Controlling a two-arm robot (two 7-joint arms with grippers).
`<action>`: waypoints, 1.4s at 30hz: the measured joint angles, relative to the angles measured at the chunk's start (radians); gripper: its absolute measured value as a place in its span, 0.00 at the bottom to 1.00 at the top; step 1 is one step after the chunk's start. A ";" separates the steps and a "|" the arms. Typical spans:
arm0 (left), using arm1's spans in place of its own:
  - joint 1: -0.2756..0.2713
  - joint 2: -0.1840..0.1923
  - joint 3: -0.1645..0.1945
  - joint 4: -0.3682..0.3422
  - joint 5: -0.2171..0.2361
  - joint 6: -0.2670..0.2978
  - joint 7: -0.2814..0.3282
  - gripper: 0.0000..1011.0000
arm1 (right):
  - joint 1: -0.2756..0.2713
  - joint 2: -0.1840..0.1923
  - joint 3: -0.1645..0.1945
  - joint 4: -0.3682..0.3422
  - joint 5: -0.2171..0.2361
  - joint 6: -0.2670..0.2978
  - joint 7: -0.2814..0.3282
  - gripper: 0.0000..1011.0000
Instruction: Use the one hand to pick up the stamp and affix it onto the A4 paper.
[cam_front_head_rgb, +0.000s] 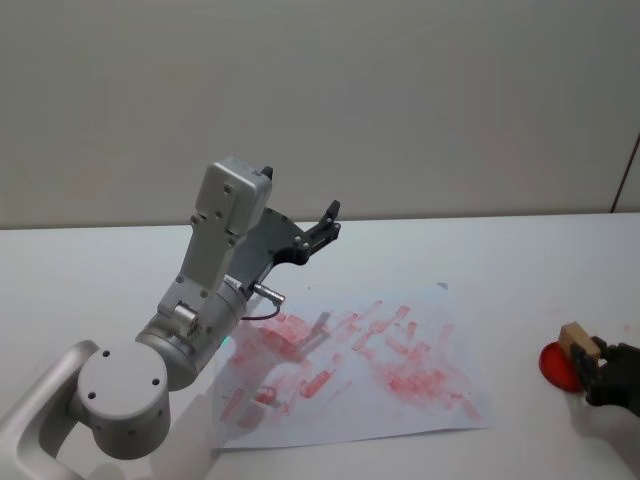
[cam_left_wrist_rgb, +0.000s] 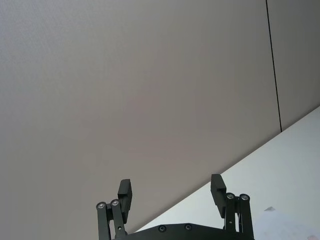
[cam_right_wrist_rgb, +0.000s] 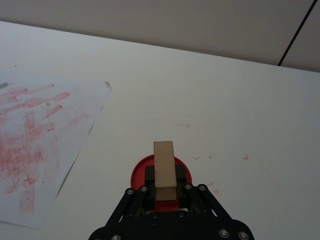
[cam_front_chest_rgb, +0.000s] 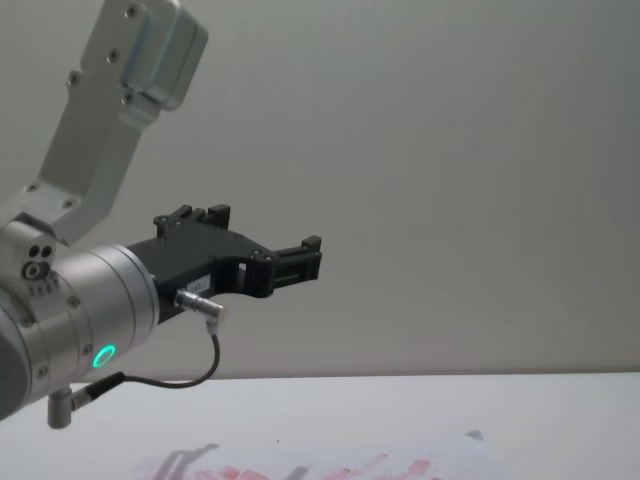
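Observation:
The stamp (cam_right_wrist_rgb: 164, 170), a pale tan wooden block, is clamped between the fingers of my right gripper (cam_right_wrist_rgb: 164, 183). In the head view the stamp (cam_front_head_rgb: 574, 338) and right gripper (cam_front_head_rgb: 586, 358) sit at the far right edge of the table, over a red ink pad (cam_front_head_rgb: 553, 366). Whether the stamp touches the pad I cannot tell. The A4 paper (cam_front_head_rgb: 350, 412), covered in red marks, lies flat in the middle of the table, well left of the stamp. My left gripper (cam_front_head_rgb: 333, 220) hangs open and empty, raised high above the paper's far left part.
The round red ink pad (cam_right_wrist_rgb: 141, 169) lies on the white table (cam_right_wrist_rgb: 225, 110) to the right of the paper (cam_right_wrist_rgb: 45, 125). My raised left arm (cam_front_chest_rgb: 80, 300) hangs over the paper's left half. A plain wall stands behind the table.

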 joint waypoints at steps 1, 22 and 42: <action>0.000 0.000 0.000 0.000 0.000 0.000 0.000 0.99 | -0.003 0.002 0.001 0.000 0.002 0.008 -0.001 0.21; 0.000 0.000 0.000 0.000 0.000 0.000 0.000 0.99 | 0.043 0.004 -0.013 0.048 -0.062 0.052 0.066 0.34; 0.000 0.000 0.000 0.000 0.000 0.000 0.000 0.99 | 0.061 0.002 -0.018 0.062 -0.083 0.059 0.087 0.93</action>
